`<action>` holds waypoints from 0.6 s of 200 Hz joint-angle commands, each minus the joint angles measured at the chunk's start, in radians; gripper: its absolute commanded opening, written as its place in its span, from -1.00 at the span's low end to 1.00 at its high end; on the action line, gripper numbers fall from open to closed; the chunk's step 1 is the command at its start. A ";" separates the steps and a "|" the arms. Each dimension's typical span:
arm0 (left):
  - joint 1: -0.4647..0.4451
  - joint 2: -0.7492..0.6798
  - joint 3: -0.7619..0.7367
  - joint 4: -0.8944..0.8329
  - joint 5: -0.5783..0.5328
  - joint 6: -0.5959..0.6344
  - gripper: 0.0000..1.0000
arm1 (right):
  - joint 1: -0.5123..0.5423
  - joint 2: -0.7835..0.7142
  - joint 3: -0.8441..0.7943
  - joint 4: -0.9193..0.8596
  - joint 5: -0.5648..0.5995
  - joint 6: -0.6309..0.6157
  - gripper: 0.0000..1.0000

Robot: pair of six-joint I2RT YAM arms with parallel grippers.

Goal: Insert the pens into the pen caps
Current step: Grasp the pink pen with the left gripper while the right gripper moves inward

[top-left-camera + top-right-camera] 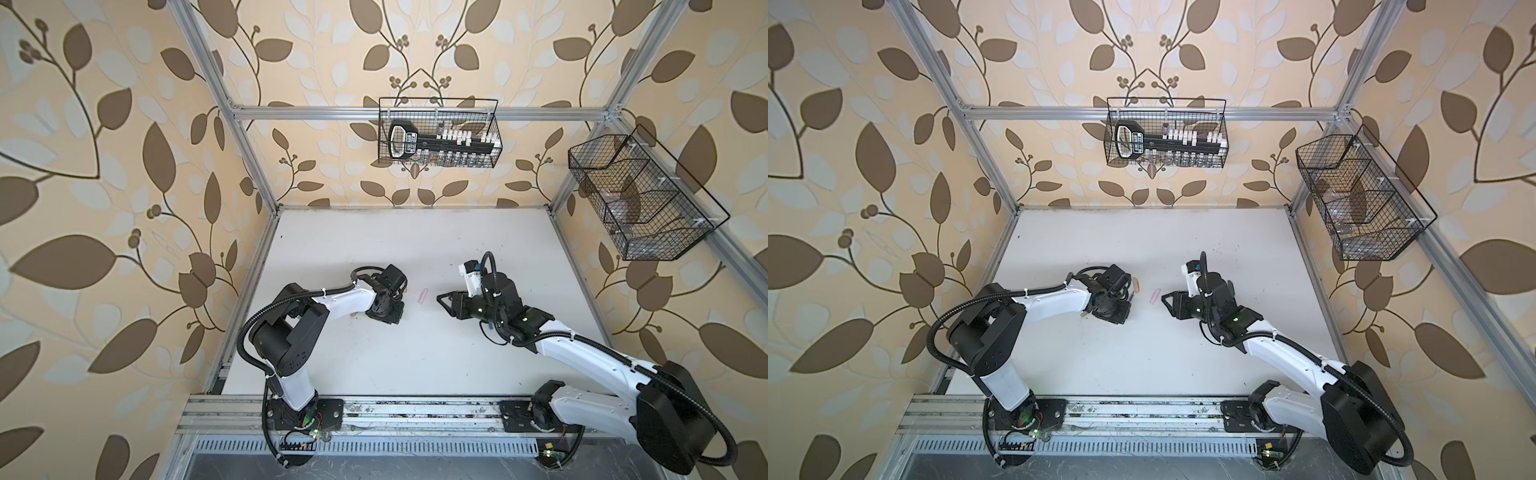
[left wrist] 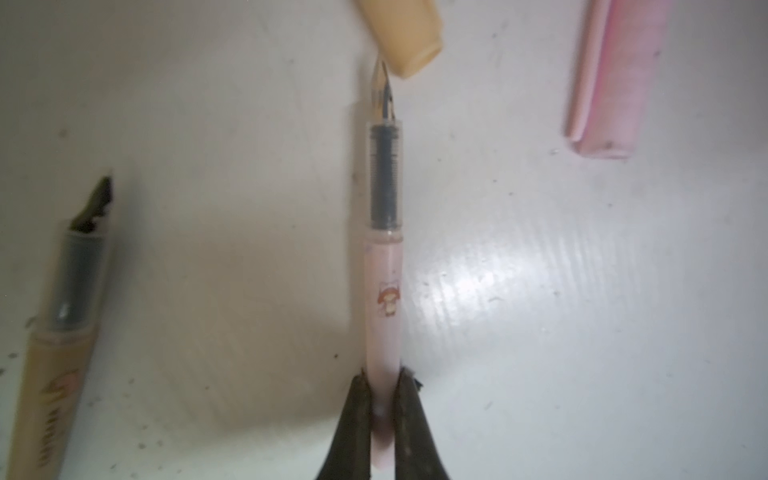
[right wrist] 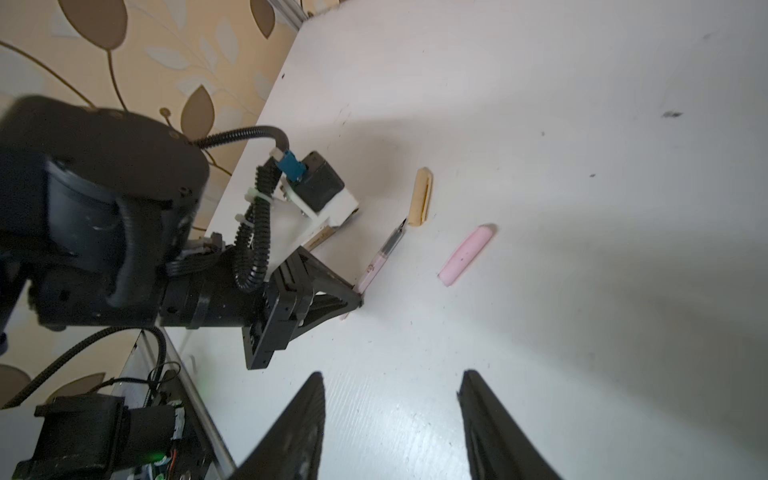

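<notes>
Black left tool [image 2: 382, 384] clamped the pale pink pen [image 2: 384, 291] at its rear; nib just beside tan cap [image 2: 401, 29]. Pink cap [image 1: 1155, 296] lay mid-frame on tabletop [image 1: 1142, 353]. Right tool [image 3: 391, 374] gaped, empty. Step: pen grasped; next likely needs nib aligned with pink cap's mouth.

Scuffed white table [image 1: 415, 249]: a pink cap [image 1: 422, 294] lies near its middle, a tan cap [image 1: 1137, 284] near it at ten o'clock, a tan pen [image 2: 54, 353] close by.

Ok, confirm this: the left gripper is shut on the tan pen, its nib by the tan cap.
No: the pen is pink. The left wrist view shows the left gripper shut on the pink pen, its nib by the tan cap.
</notes>
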 commanded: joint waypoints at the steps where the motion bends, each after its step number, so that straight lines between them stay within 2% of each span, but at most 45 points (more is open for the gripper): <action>1: -0.005 -0.073 -0.034 0.094 0.069 -0.028 -1.00 | 0.028 0.055 -0.059 0.172 -0.014 0.095 0.08; 51: -0.025 -0.233 -0.132 0.269 0.165 -0.022 -0.99 | 0.052 0.234 -0.095 0.471 -0.101 0.211 0.12; 84: -0.030 -0.272 -0.174 0.299 0.209 -0.022 -0.96 | 0.051 0.309 -0.090 0.629 -0.146 0.247 0.14; 120: -0.044 -0.322 -0.203 0.329 0.240 -0.017 -0.95 | 0.050 0.328 -0.077 0.671 -0.141 0.264 0.16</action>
